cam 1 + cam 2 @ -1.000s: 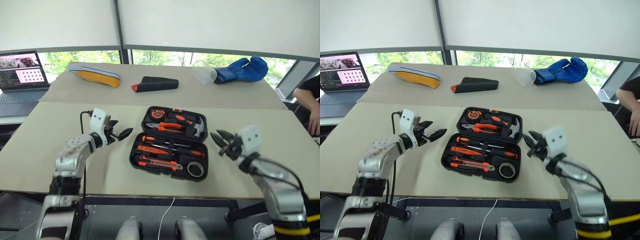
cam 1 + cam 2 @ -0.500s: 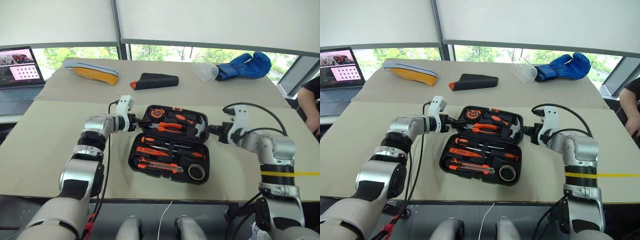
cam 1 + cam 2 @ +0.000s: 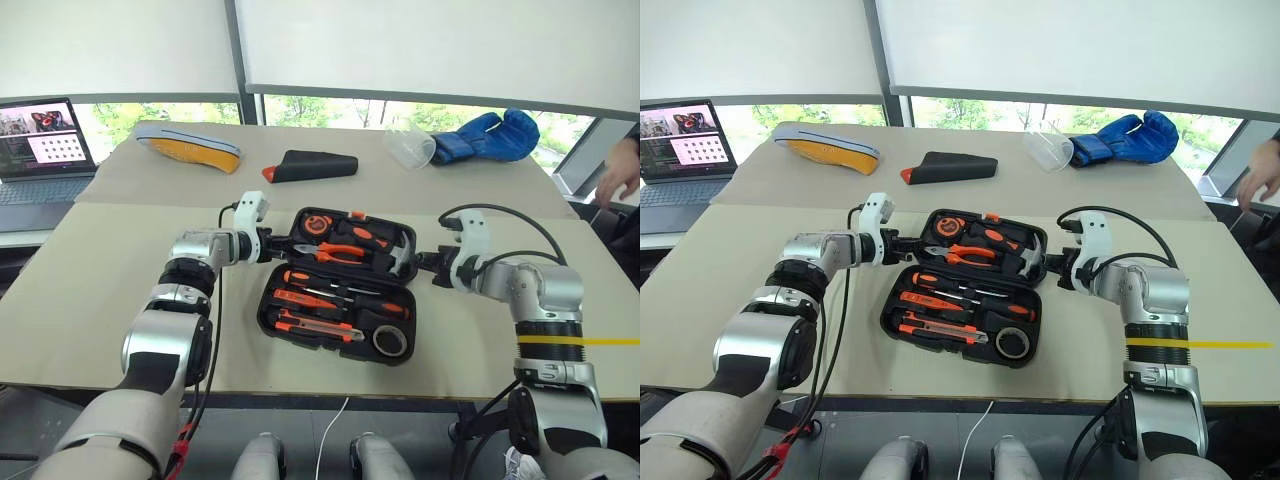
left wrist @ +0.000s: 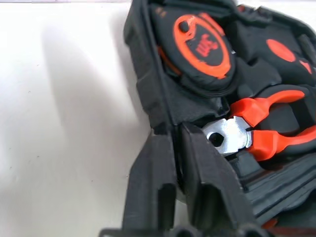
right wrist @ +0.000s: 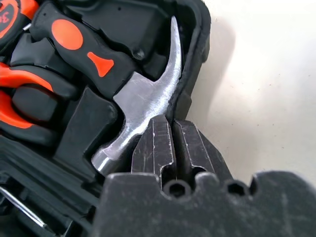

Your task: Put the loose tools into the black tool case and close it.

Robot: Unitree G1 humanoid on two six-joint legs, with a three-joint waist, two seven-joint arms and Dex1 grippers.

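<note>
Open black tool case point(image 3: 340, 300) mid-counter point(image 3: 90, 290) with tools seated in its recesses, left end effector point(image 3: 277, 246) clamped on the far half's left rim, right end effector point(image 3: 422, 264) clamped on its right rim.

Silver-grey arms, black cables, yellow-banded right forearm, black hands point(image 3: 278, 250).

The round tape measure point(image 4: 203, 47) in the black tool case point(image 4: 148, 94) bears an orange marking on its face that may be lettering, but it cannot be read. The laptop point(image 3: 40, 150) at the table's far left shows a grid of small dots and picture panels on its screen; no words or numbers there are legible.
</note>
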